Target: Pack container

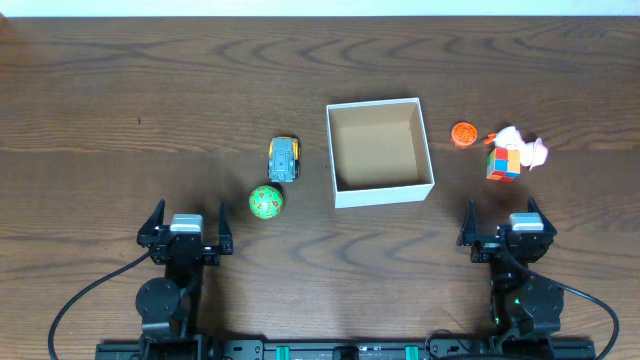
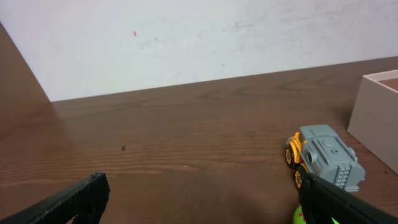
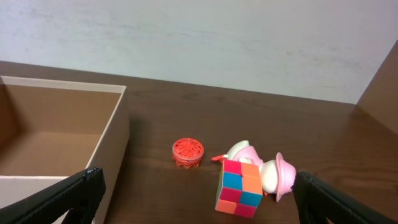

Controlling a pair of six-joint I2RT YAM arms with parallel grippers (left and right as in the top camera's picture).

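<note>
The container (image 1: 345, 195) is a square white cardboard box with a tan inside, empty, at the table's middle; its wall also shows in the right wrist view (image 3: 115, 134) and at the left wrist view's edge (image 2: 373, 118). Left of it lie a grey-and-yellow toy truck (image 1: 284, 159) (image 2: 326, 158) and a green ball (image 1: 266, 201) (image 2: 300, 216). Right of it lie an orange disc (image 1: 463, 134) (image 3: 188, 151), a colour cube (image 1: 503, 163) (image 3: 240, 186) and a white-and-pink duck toy (image 1: 524, 146) (image 3: 273, 173). My left gripper (image 1: 186, 222) (image 2: 202, 196) and right gripper (image 1: 504, 222) (image 3: 198, 199) are open and empty near the front edge.
A pale wall stands behind the table's far edge in both wrist views. The dark wood table (image 1: 150, 100) stretches bare to the left of the truck and ball. Black cables run from both grippers at the front.
</note>
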